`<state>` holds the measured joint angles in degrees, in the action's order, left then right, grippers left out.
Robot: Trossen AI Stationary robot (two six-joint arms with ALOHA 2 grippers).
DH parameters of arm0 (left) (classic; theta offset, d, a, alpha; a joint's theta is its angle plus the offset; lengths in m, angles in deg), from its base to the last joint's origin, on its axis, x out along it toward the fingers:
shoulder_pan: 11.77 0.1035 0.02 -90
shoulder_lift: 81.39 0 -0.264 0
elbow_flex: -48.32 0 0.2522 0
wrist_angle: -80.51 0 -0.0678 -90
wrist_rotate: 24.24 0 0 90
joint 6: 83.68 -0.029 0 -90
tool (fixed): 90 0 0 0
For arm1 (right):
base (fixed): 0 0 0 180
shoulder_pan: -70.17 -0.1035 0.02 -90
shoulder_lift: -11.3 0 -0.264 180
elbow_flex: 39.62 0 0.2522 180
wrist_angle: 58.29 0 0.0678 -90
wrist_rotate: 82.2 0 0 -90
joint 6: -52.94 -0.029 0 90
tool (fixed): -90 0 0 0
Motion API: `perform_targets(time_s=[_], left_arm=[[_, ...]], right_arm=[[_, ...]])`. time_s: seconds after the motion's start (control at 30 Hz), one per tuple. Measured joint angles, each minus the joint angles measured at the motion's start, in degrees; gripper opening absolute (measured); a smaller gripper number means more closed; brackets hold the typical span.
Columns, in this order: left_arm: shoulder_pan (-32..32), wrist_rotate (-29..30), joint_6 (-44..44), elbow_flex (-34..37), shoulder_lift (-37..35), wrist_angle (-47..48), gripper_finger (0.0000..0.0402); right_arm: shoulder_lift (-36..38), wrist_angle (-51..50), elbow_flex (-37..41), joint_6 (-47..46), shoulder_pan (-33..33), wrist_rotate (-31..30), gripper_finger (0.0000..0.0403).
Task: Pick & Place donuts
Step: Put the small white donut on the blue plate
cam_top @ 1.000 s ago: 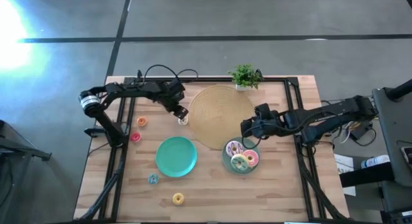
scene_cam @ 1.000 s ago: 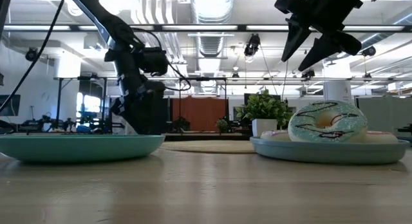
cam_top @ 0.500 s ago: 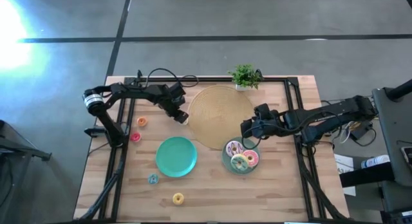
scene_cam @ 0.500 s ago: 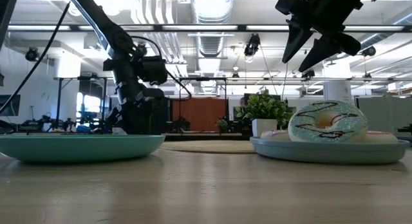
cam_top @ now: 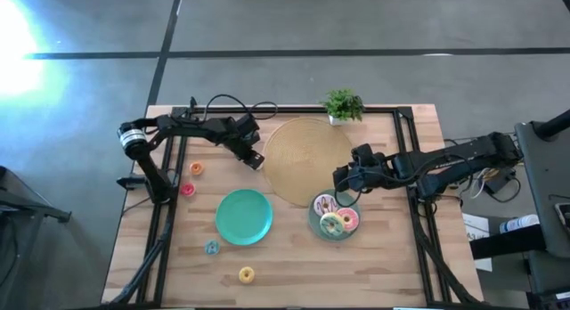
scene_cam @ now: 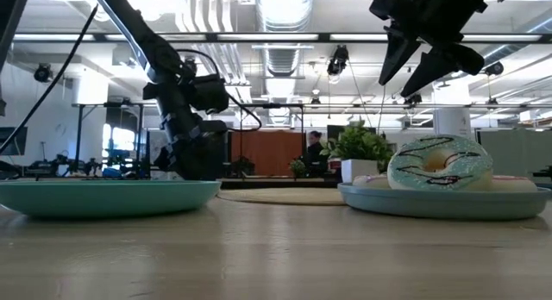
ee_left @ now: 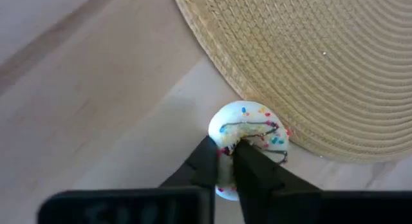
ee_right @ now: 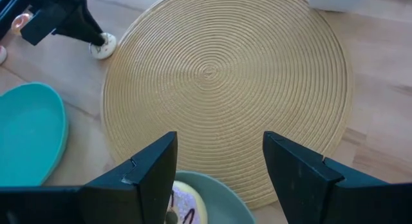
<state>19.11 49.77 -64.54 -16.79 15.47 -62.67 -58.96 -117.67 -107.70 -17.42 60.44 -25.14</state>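
Note:
My left gripper [cam_top: 254,159] is shut on a small cream sprinkled donut [ee_left: 250,135] at the left edge of the round tan mat [cam_top: 307,159]. The donut also shows in the right wrist view [ee_right: 103,47]. My right gripper [cam_top: 341,187] hangs open and empty above the grey-green plate [cam_top: 313,223], which holds three larger donuts: sprinkled white-pink [cam_top: 323,204], green-iced [cam_top: 331,225] and pink [cam_top: 347,218]. Four tiny donuts lie on the table at the left: orange [cam_top: 196,168], red [cam_top: 187,189], blue [cam_top: 211,248] and yellow [cam_top: 246,274]. My left gripper pinches the cream donut's rim [ee_left: 224,149] between its two fingers, on the side nearest the wrist. The fingers slant down onto it from the table's left. The donut lies flat beside the mat's edge; whether it is lifted off the wood I cannot tell.
A teal plate [cam_top: 244,216] sits near the table's middle, left of the grey-green plate. A small potted plant [cam_top: 343,105] stands at the far edge behind the mat. A person [scene_cam: 315,149] shows in the room beyond the table.
My left gripper has shifted a little toward the mat, closing on the cream donut, which now hides under it in the high view.

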Motion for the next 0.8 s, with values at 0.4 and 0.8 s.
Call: perform_targets(time_s=[0.4,0.8], left_arm=[[-17.3,7.3,-1.9,1.2,-16.1,12.0,0.0001],[-37.9,26.0,27.3,9.4,-16.9,10.4,0.0003]], right_arm=[[0.0,0.0,0.0,2.4,0.0,0.3,0.0219],[0.0,0.4,0.2,4.7,0.0,0.3,0.0219]])
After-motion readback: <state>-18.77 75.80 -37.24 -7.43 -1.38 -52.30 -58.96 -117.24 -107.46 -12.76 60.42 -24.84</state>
